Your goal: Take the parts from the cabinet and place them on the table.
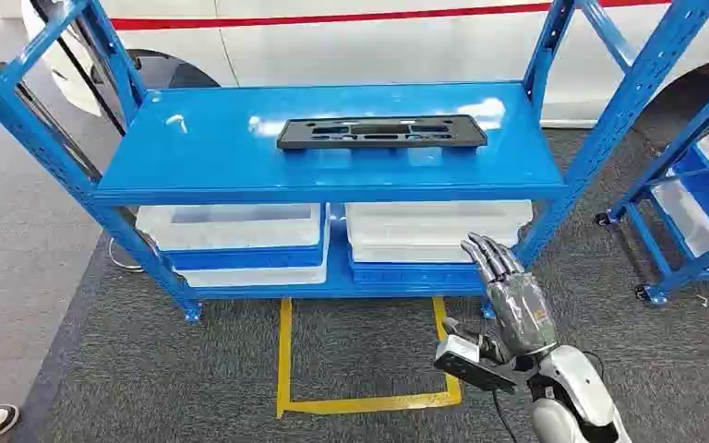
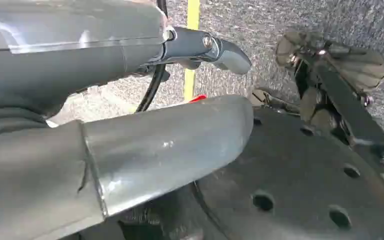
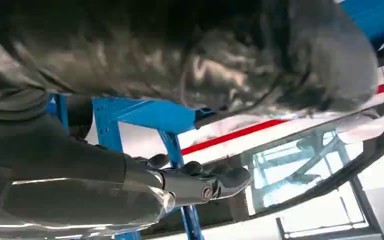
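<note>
Head view shows you the black part (image 1: pixel 381 132) lying flat across the middle of the blue cabinet (image 1: pixel 203 157) top shelf, long side toward you, easy to reach. Your right robot hand (image 1: pixel 508 291) is raised near the shelf's front right post, fingers extended and apart, holding nothing. Your left robot hand (image 2: pixel 130 75) hangs toward the carpet, also holding nothing, its fingers straight.
</note>
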